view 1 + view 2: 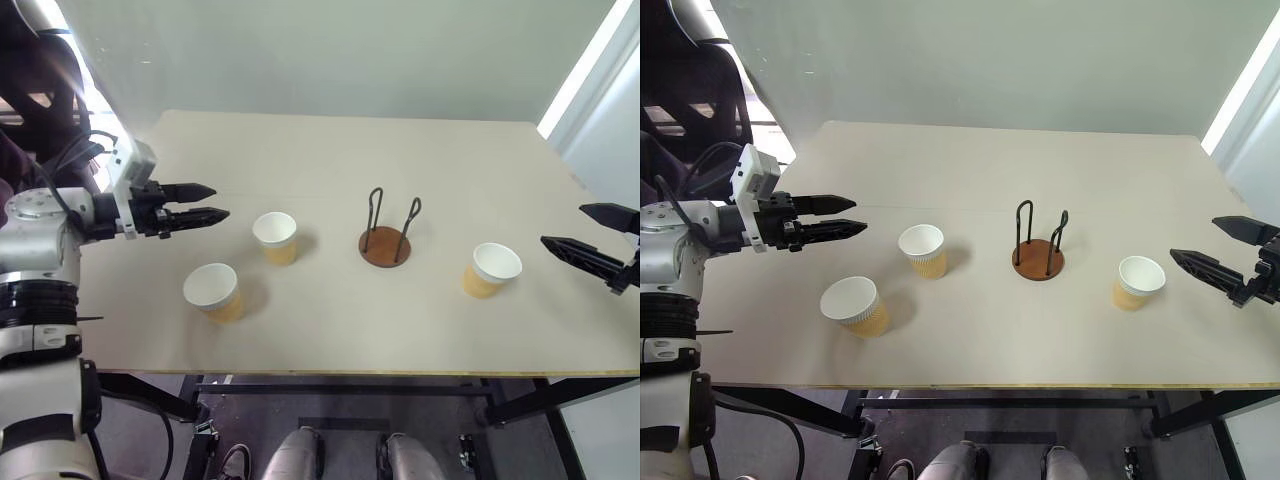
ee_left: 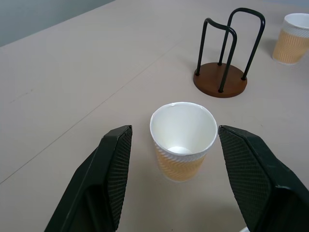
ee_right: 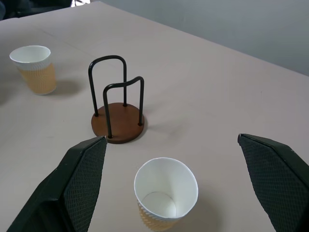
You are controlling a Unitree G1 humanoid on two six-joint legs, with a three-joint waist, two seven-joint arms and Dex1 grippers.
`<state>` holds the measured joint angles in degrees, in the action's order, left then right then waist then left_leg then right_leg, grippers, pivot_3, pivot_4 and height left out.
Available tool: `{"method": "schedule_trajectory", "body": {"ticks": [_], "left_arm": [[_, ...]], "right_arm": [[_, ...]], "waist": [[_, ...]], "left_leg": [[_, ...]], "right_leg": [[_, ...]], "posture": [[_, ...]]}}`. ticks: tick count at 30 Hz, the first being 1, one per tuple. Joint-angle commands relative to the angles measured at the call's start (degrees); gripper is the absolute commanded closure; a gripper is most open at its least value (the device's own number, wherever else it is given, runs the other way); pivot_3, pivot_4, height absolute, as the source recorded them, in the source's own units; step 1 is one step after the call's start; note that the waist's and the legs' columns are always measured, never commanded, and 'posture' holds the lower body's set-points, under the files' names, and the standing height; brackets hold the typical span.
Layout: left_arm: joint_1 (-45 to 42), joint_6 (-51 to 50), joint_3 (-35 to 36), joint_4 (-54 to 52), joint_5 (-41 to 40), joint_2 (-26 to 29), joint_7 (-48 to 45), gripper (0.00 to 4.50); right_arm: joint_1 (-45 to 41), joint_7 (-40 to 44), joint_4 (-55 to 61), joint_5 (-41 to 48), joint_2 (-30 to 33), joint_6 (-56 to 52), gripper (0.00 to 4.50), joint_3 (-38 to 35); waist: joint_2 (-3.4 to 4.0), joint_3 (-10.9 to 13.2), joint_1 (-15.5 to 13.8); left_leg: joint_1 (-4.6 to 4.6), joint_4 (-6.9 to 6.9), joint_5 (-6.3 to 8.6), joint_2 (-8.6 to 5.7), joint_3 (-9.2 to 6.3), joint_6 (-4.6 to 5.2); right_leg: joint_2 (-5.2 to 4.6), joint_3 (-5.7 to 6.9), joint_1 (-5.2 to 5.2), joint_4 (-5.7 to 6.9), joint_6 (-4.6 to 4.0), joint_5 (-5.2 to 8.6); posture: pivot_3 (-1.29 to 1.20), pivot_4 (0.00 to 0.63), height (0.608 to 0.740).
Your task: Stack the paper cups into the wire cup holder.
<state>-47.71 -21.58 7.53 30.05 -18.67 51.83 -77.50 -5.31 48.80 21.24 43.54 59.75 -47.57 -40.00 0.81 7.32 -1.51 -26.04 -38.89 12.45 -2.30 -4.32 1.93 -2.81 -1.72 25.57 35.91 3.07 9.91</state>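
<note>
While all three paper cups stand upright, mouths up, on the table (image 1: 330,150): near-left cup (image 1: 213,291), mid-left cup (image 1: 275,237), right cup (image 1: 491,269) | wire cup holder (image 1: 386,238) between, loops vertical, empty | left gripper (image 1: 212,203) fingers apart, beside mid-left cup | right gripper (image 1: 575,232) spread wide, cut off at frame edge.

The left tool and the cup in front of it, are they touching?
Apart. In the left wrist view the left tool stands open with the paper cup between its fingers, and bare table shows on both sides of the cup.
</note>
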Motion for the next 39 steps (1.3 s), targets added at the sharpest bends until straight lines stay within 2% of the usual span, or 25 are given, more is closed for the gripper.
{"method": "schedule_trajectory", "body": {"ticks": [1,6,9,12,16,21,25,31,39], "left_arm": [[-0.3,0.1,0.7,-2.0,-0.9,0.7,-0.4,1.48],[-0.5,0.2,0.8,-1.8,-1.0,0.7,-0.6,1.48],[-0.9,0.2,1.1,-1.9,-1.4,0.8,-0.9,1.48],[-1.3,0.2,1.2,-2.0,-1.6,0.9,-1.2,1.48],[-1.3,-0.3,1.0,-3.6,-2.4,1.5,-2.7,1.48],[-1.7,-1.2,1.7,-5.3,-3.7,3.8,-4.6,1.48],[-1.0,-1.4,1.7,-5.9,-4.0,4.3,-5.0,1.48],[1.0,-2.2,1.6,-7.7,-4.7,3.8,-4.0,1.48],[1.5,-3.0,1.3,-9.0,-5.0,3.4,-3.3,1.48]], "right_arm": [[-0.8,-0.3,1.1,0.6,0.4,0.7,0.00,-1.8],[-1.5,-0.6,1.2,1.2,0.2,0.7,0.00,-1.6],[-5.3,-3.4,3.2,5.2,-2.0,-0.8,0.00,1.1],[-11.6,-9.5,7.5,8.9,-6.7,-3.1,0.00,9.0],[-18.6,-19.9,8.9,7.8,-13.0,-6.6,0.00,17.7],[-23.1,-30.6,9.6,8.3,-20.0,-13.6,0.00,24.6],[-23.1,-35.4,10.5,9.7,-24.6,-18.0,0.00,27.1],[-22.9,-41.0,7.8,6.1,-31.3,-19.8,0.00,31.4],[-25.1,-41.8,1.6,-2.2,-32.9,-16.2,0.00,33.7]], "waist": [[0.00,0.0,0.0],[0.00,0.0,0.0],[0.00,0.0,0.1],[-0.01,0.0,0.4],[-0.01,0.0,0.7],[-0.02,0.0,0.6],[-0.02,0.0,0.5],[-0.04,0.0,0.6],[-0.05,0.0,0.5]], "left_leg": [[0.00,0.00,0.00,0.00,0.00,0.00],[0.00,0.00,0.00,0.00,0.00,0.01],[0.01,0.00,-0.01,0.00,0.00,0.02],[0.05,0.01,-0.14,0.02,0.00,0.17],[0.06,0.05,-0.40,0.06,-0.06,0.40],[0.02,0.06,-0.43,0.05,-0.10,0.41],[0.00,0.08,-0.40,0.05,-0.13,0.37],[-0.03,0.10,-0.37,0.06,-0.14,0.25],[-0.04,0.13,-0.18,0.07,-0.17,-0.23]], "right_leg": [[0.00,0.00,0.00,0.00,0.00,0.00],[0.00,0.00,0.00,0.00,0.00,0.00],[0.00,-0.01,0.01,0.00,-0.01,0.00],[0.07,-0.01,0.01,0.01,-0.02,-0.06],[0.16,-0.06,0.03,0.00,0.04,-0.22],[0.17,-0.05,0.09,-0.02,0.21,-0.38],[0.15,-0.02,0.12,-0.02,0.11,-0.32],[0.17,-0.02,0.24,0.00,-0.14,-0.29],[0.18,-0.02,0.27,0.01,-0.29,-0.38]], "posture": [[0.00,0.150,0.740],[0.00,0.150,0.740],[0.00,0.150,0.740],[0.00,0.150,0.740],[0.00,0.150,0.740],[0.00,0.150,0.740],[0.00,0.150,0.740],[0.00,0.150,0.740],[0.00,0.150,0.740]]}}
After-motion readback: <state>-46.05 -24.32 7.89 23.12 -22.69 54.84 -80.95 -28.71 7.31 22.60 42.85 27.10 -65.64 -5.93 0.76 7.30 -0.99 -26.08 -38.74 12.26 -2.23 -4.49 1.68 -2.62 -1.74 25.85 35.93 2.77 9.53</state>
